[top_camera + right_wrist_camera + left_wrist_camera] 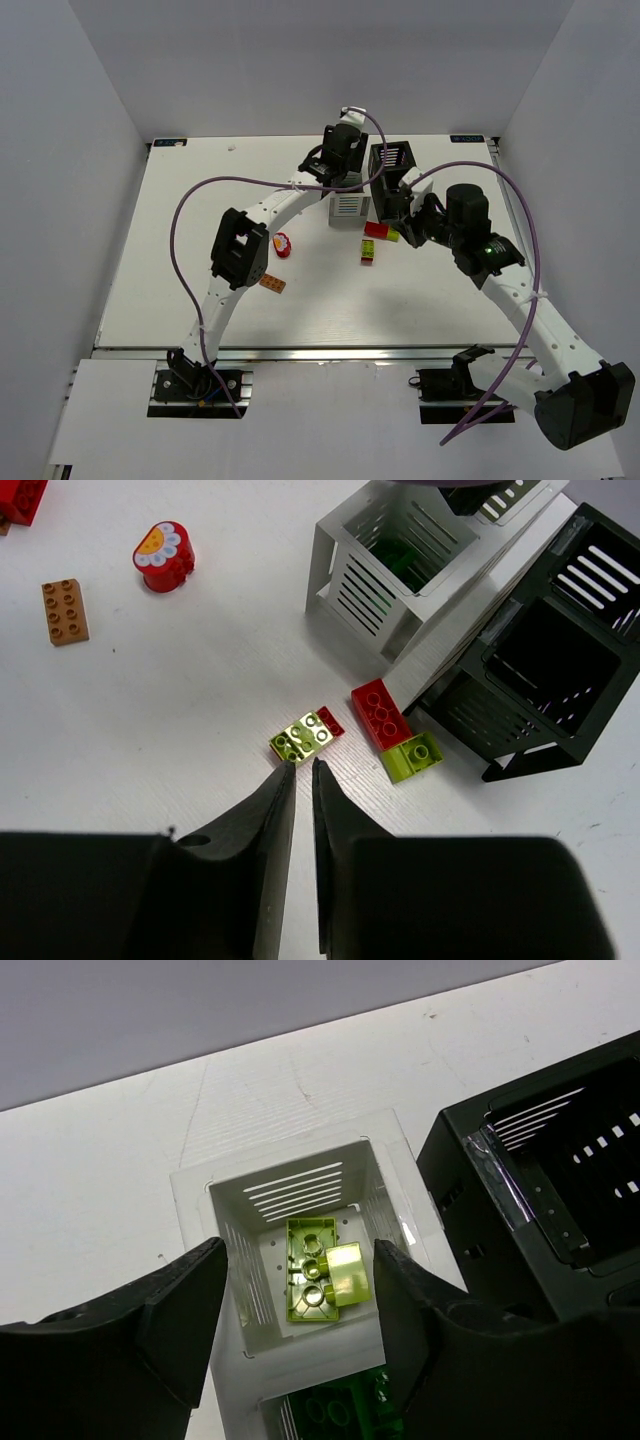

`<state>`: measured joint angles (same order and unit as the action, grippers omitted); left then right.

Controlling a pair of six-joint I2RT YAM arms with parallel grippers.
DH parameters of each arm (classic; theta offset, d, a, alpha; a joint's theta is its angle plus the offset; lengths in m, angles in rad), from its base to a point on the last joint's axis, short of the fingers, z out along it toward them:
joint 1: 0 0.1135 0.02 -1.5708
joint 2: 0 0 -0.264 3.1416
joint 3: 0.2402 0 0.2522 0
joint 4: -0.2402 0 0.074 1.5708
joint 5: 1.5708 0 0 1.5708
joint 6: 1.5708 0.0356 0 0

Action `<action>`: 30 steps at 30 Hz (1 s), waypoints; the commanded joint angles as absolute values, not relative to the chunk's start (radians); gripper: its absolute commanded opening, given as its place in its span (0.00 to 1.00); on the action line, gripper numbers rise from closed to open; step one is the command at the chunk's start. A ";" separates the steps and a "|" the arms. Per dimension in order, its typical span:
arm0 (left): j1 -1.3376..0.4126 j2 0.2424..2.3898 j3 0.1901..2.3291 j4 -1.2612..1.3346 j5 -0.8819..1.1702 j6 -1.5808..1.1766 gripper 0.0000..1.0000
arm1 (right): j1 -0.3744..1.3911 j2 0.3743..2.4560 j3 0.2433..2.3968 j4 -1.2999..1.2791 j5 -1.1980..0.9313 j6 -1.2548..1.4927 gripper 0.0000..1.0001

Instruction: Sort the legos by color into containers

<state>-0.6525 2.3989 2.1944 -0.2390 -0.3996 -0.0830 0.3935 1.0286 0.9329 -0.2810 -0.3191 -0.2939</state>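
Observation:
My left gripper [342, 170] hangs open and empty over the white box [347, 207]. In the left wrist view its jaws [300, 1265] stand wide apart over the far compartment [300, 1190], which holds yellow-green bricks [322, 1275]. The near compartment holds dark green bricks [340, 1410]. The black box [392, 165] stands right of the white one. My right gripper [303, 765] is shut and empty, high above the table, well away from a yellow-green brick [302, 737] lying on a small red one [331, 721]. A red brick [381, 715] and a small yellow-green brick [412, 757] lie by the black box [540, 670].
An orange brick [272, 284] and a red flower piece [283, 244] lie left of the middle. More red bricks [20, 495] show at the top left corner of the right wrist view. The left arm's purple cable [180, 230] loops over the table's left half.

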 commanded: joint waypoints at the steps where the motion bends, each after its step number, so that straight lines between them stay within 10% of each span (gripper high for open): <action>1: -0.649 2.293 2.232 -0.278 -0.391 -0.106 0.68 | 0.397 1.035 0.930 -0.242 -0.319 -0.301 0.19; 5: -0.647 2.115 2.123 -0.314 -0.338 -0.163 0.29 | 0.397 1.084 0.931 -0.245 -0.330 -0.299 0.27; 8: -0.647 1.952 1.860 -0.257 -0.270 -0.219 0.19 | 0.396 1.147 0.945 -0.253 -0.295 -0.270 0.36; 10: -0.647 1.777 1.636 -0.226 -0.221 -0.264 0.21 | 0.397 1.196 0.960 -0.264 -0.278 -0.223 0.42; 14: -0.646 1.501 1.318 -0.157 -0.189 -0.307 0.52 | 0.423 1.252 0.962 -0.253 -0.311 -0.128 0.89; 19: -0.643 1.219 0.981 -0.042 -0.233 -0.285 0.66 | 0.512 1.267 0.891 -0.112 -0.100 0.068 0.89; 30: -0.641 1.146 0.962 -0.067 -0.245 -0.238 0.67 | 0.646 1.479 0.936 -0.051 0.249 0.181 0.87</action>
